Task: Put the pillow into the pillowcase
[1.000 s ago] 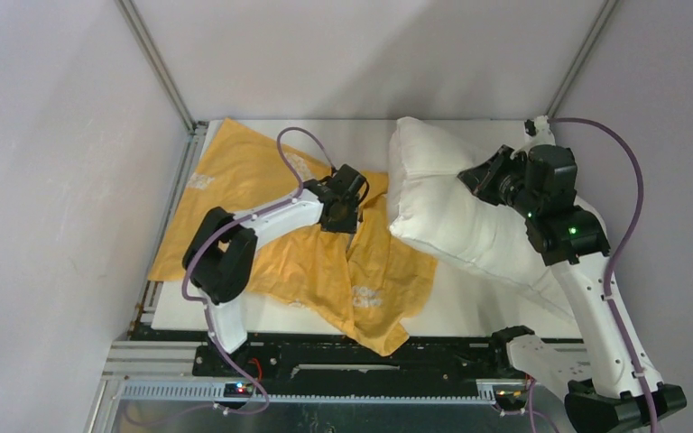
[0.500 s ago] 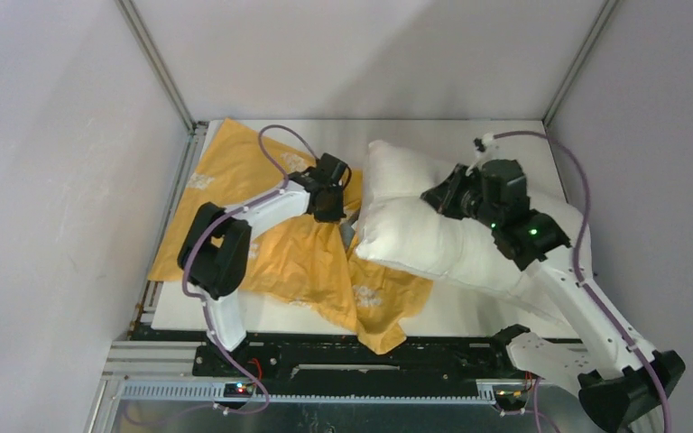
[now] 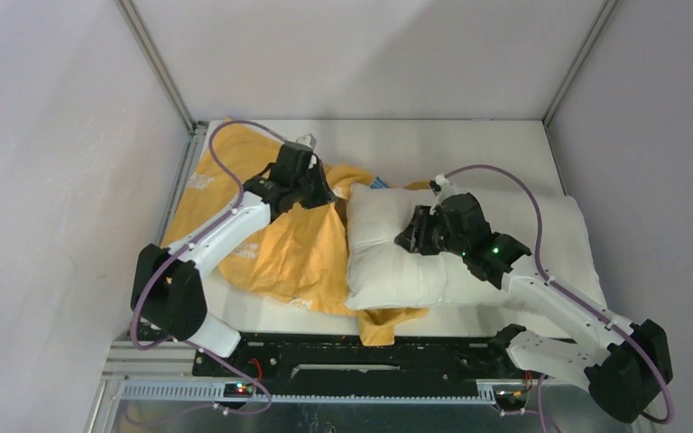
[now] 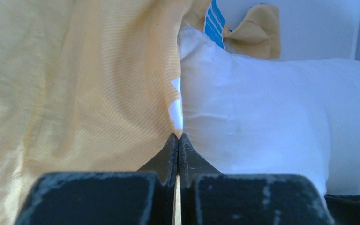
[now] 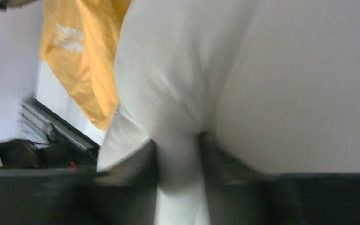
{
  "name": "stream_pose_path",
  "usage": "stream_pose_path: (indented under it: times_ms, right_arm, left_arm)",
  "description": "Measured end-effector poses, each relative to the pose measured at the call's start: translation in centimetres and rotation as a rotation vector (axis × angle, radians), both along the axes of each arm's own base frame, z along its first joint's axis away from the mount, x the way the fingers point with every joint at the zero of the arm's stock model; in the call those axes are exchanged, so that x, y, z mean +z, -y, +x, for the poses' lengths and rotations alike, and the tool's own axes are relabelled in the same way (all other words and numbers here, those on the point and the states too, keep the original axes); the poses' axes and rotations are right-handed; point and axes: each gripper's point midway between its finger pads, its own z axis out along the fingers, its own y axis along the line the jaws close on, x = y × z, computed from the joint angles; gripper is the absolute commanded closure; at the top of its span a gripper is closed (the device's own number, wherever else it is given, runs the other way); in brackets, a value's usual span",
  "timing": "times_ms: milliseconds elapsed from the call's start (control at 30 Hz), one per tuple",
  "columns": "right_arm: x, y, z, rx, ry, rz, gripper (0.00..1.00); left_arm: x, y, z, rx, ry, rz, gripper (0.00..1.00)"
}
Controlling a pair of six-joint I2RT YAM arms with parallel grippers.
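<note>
A white table (image 3: 469, 149) inside plain grey walls (image 3: 361, 54) fills the overhead view. The large plump white fabric pillow (image 3: 379, 266) lies across centre and right, long axis left to right, its left end touching the limp orange-yellow printed pillowcase (image 3: 298, 257) at centre left. The left gripper (image 4: 178, 137) has its jaws pinched together on the pillowcase edge just beside that end; the right gripper (image 3: 411, 239) straddles a fold on the pillow's left half, too blurred to tell whether it grips.
</note>
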Motion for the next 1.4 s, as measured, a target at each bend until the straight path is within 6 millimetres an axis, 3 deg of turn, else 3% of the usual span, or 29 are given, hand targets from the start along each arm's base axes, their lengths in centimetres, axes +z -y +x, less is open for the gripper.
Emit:
stream_pose_path:
  times_ms: [67,167,267,367,467,567,633,667,700,767,800,833,967,1200,1300,1400]
  right_arm:
    - [1.1,-0.3,-0.3,0.030,0.038,-0.039,0.33]
    - [5.5,-1.2,0.0,0.083,0.160,-0.071,0.22]
    - [11.3,-2.0,1.8,0.108,0.332,-0.082,0.15]
    - [13.6,-3.1,4.3,0.120,0.431,-0.139,0.01]
    - [12.1,-4.8,7.3,0.155,0.450,-0.242,0.00]
    - [6.5,-6.5,9.2,0.219,0.381,-0.369,0.01]
    - [1.8,-7.0,9.5,0.263,0.306,-0.456,0.07]
    - [-0.5,-7.1,9.4,0.281,0.269,-0.498,0.17]
    - [-2.5,-6.9,9.3,0.293,0.240,-0.537,0.34]
    - [-4.6,-6.6,9.2,0.297,0.220,-0.576,0.80]
    - [-5.0,-6.4,9.2,0.292,0.222,-0.584,0.95]
    - [-5.0,-6.3,9.3,0.282,0.229,-0.584,1.00]
    - [-3.5,-5.5,8.7,0.227,0.257,-0.543,1.00]
    - [1.2,-5.8,3.2,0.314,0.329,-0.478,1.00]
    - [1.1,-6.7,1.4,0.377,0.321,-0.465,1.00]
    - [-0.6,-7.2,0.0,0.431,0.294,-0.476,1.00]
  left_arm:
    - [-0.5,0.2,-0.4,-0.008,-0.012,-0.016,1.00]
    - [-1.4,0.5,-1.0,-0.021,-0.039,-0.026,1.00]
    - [-1.8,0.7,-1.4,-0.034,-0.050,-0.033,1.00]
    - [-1.5,0.7,-1.6,-0.039,-0.043,-0.040,1.00]
    - [-0.9,0.7,-1.6,-0.040,-0.030,-0.046,1.00]
    - [-0.7,0.7,-1.6,-0.040,-0.024,-0.049,1.00]
    - [-0.7,0.7,-1.6,-0.038,-0.025,-0.047,1.00]
    - [-0.8,0.6,-1.6,-0.035,-0.025,-0.046,1.00]
    - [-0.8,0.6,-1.5,-0.029,-0.024,-0.045,1.00]
    - [-0.8,0.4,-1.4,-0.012,-0.026,-0.044,1.00]
    - [-0.8,0.3,-1.3,-0.005,-0.024,-0.042,1.00]
    - [-0.8,0.3,-1.3,0.003,-0.023,-0.041,1.00]
    - [-0.8,-0.1,-0.9,0.033,-0.018,-0.033,1.00]
    - [-0.7,-0.3,-0.7,0.060,-0.013,-0.033,1.00]
    - [-0.4,-0.4,-0.6,0.065,-0.003,-0.035,1.00]
    - [0.3,-0.8,-0.4,0.088,0.021,-0.032,1.00]
